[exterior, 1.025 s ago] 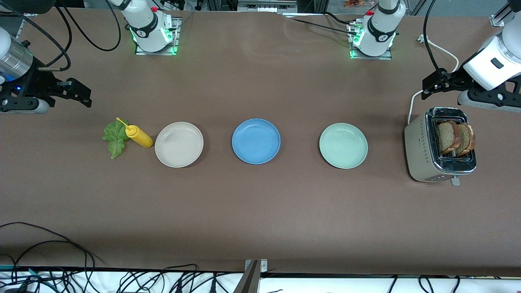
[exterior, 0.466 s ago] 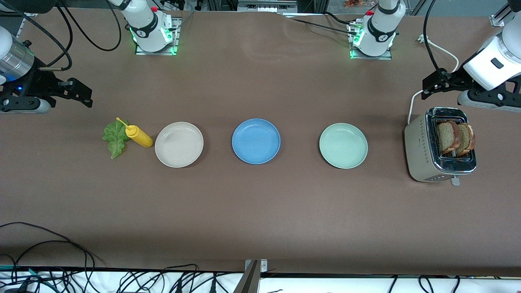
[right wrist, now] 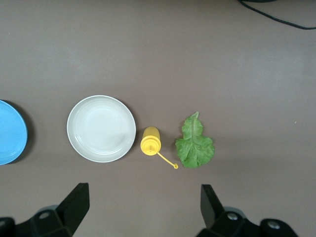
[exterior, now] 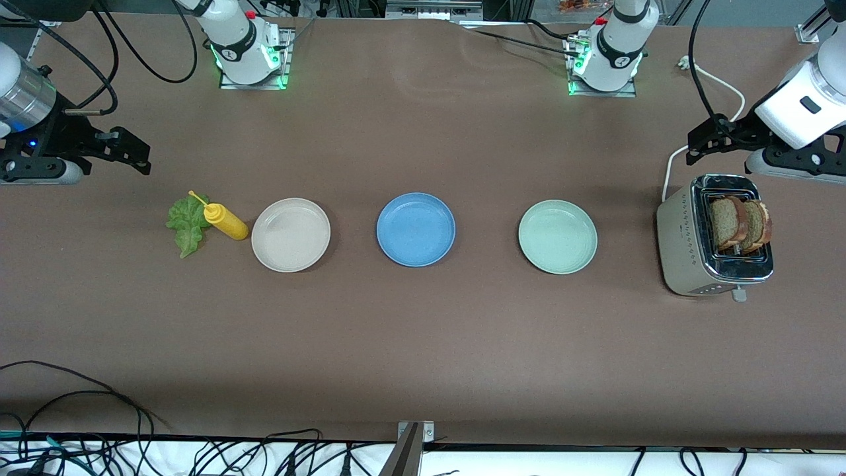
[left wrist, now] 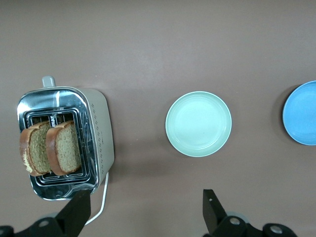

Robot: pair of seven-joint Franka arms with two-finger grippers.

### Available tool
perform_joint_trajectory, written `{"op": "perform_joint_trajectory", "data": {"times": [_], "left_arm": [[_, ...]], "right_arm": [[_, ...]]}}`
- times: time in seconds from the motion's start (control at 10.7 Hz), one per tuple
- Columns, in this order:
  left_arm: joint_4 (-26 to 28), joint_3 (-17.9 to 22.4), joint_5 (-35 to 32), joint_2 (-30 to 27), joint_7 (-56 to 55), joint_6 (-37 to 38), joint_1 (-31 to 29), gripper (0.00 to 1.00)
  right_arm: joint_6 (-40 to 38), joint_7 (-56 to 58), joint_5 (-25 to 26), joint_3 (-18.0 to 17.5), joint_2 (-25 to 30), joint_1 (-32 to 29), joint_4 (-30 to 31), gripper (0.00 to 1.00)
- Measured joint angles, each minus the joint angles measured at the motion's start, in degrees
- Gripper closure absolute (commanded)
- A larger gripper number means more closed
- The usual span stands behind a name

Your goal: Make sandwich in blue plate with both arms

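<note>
blue plate (left wrist: 302,113) was cut by the left wrist view's edge, only part showing | toast slices (exterior: 739,223) had lower halves sunk in the toaster (exterior: 687,248) slots, hidden | both arms ran out of the front view | lettuce leaf (exterior: 186,223) was partly covered by the yellow bottle (exterior: 227,222)

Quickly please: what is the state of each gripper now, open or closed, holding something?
Left gripper: open, holding nothing, above the table beside the toaster.
Right gripper: open, holding nothing, above bare table.
</note>
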State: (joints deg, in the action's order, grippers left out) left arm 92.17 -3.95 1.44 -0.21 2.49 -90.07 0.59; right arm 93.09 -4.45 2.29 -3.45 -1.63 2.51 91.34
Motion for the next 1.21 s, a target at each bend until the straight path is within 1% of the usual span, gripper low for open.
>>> {"op": "perform_joint_trajectory", "data": {"times": [0.37,1.21], "left_arm": [[2.18,0.10,-0.02,0.17,0.00,-1.32,-0.17,0.00],[2.32,0.14,-0.02,0.18,0.00,-1.56,-0.49,0.00]], "right_arm": [[0.20,0.00,0.00,0.00,0.00,0.01,-0.02,0.00],[0.86,0.00,0.00,-0.02,0.00,0.00,-0.06,0.00]]}}
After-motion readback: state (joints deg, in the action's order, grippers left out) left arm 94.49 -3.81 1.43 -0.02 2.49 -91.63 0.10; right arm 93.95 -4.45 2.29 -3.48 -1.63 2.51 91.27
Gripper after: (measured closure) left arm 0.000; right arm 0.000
